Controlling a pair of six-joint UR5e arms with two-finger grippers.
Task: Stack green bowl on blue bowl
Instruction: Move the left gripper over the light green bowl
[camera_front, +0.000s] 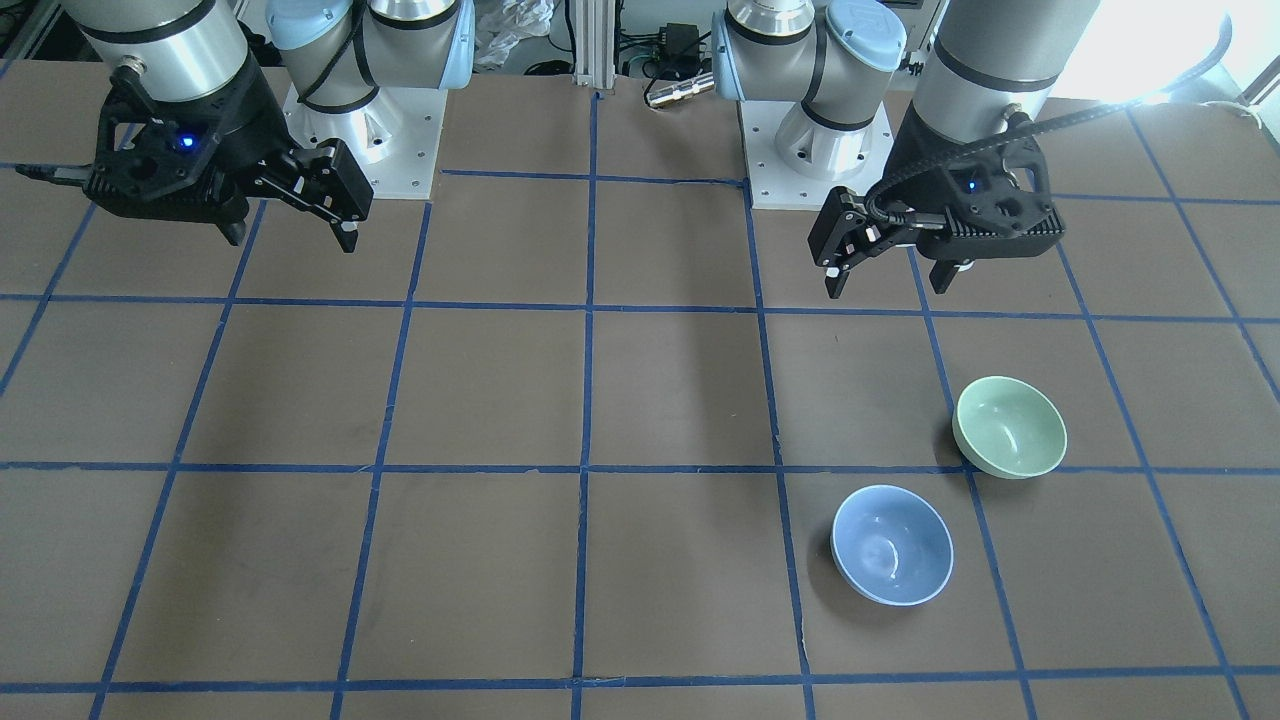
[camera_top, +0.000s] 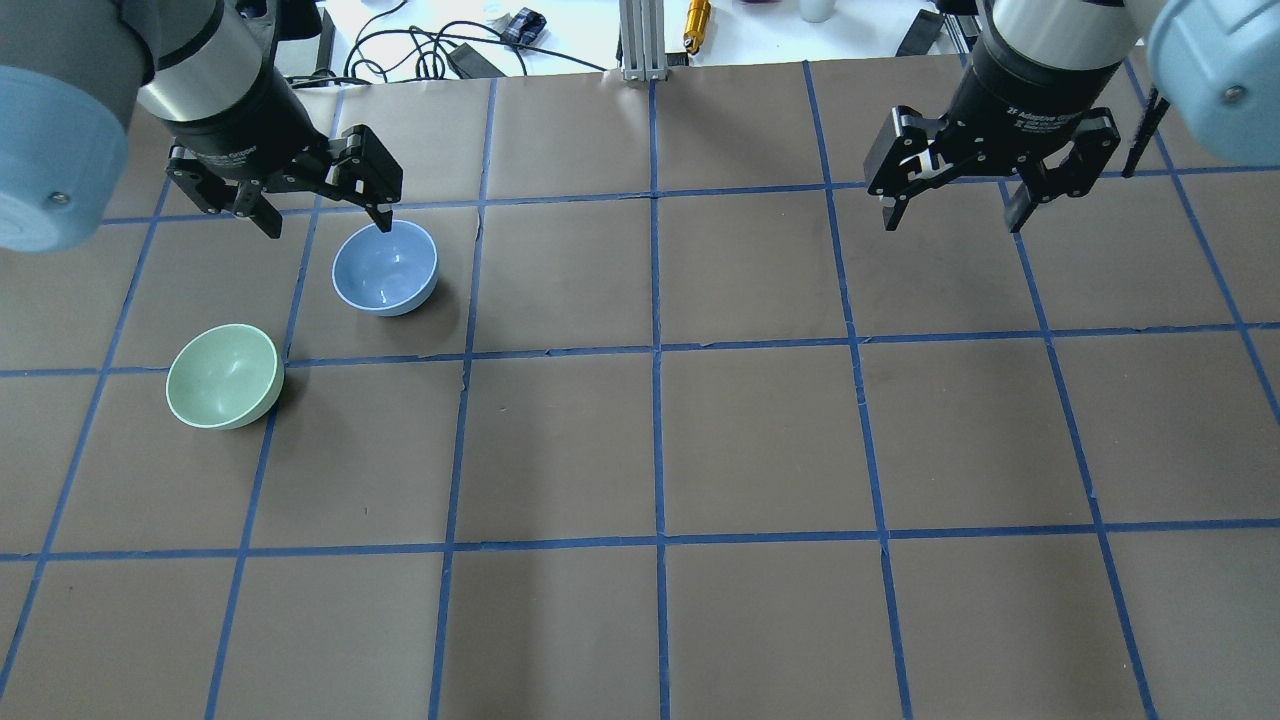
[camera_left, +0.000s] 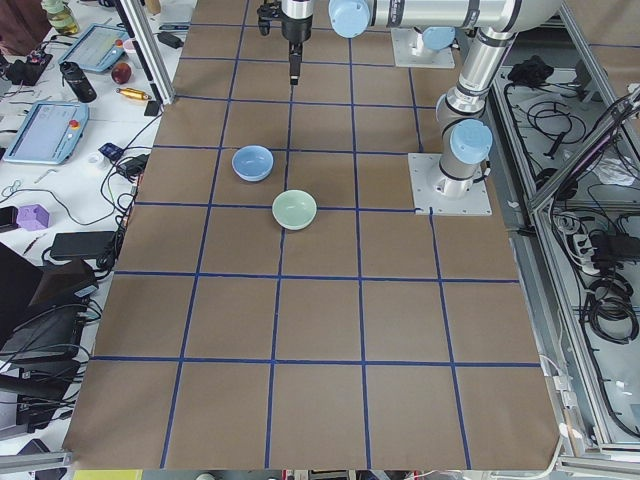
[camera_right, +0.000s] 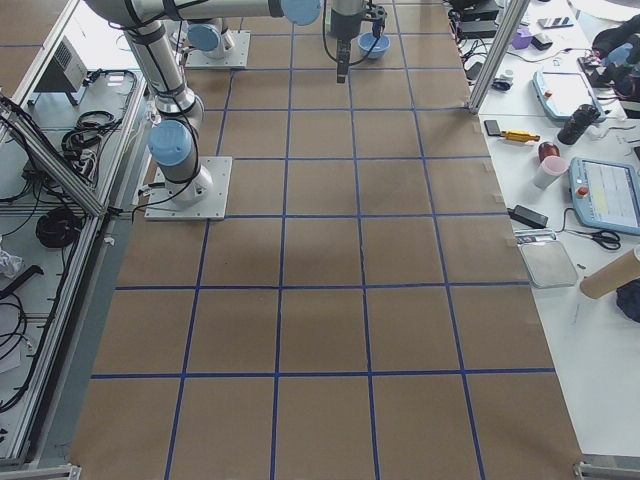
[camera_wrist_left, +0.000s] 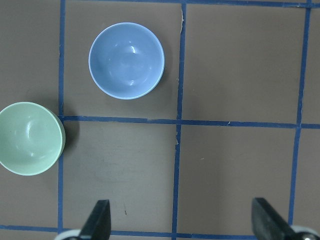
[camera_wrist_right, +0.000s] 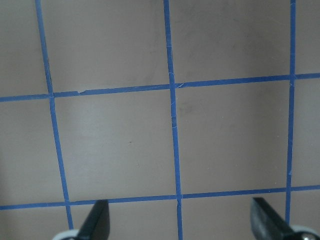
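Note:
The green bowl (camera_front: 1010, 427) stands upright on the table on my left side; it also shows in the overhead view (camera_top: 224, 377), the left side view (camera_left: 294, 209) and the left wrist view (camera_wrist_left: 29, 138). The blue bowl (camera_front: 892, 545) stands upright beside it, a short gap apart, farther from my base (camera_top: 385, 268) (camera_left: 252, 162) (camera_wrist_left: 126, 60). My left gripper (camera_front: 890, 288) (camera_top: 328, 228) (camera_wrist_left: 181, 220) is open and empty, raised above the table near the bowls. My right gripper (camera_front: 292, 240) (camera_top: 952, 224) (camera_wrist_right: 180, 220) is open and empty, raised over bare table on the other side.
The brown table (camera_top: 760, 440) bears a grid of blue tape. The two arm bases (camera_front: 365, 140) (camera_front: 820, 150) stand at its robot-side edge. Cables and a yellow tool (camera_top: 697, 15) lie beyond the far edge. Tablets and small items sit on a side bench (camera_left: 60, 110).

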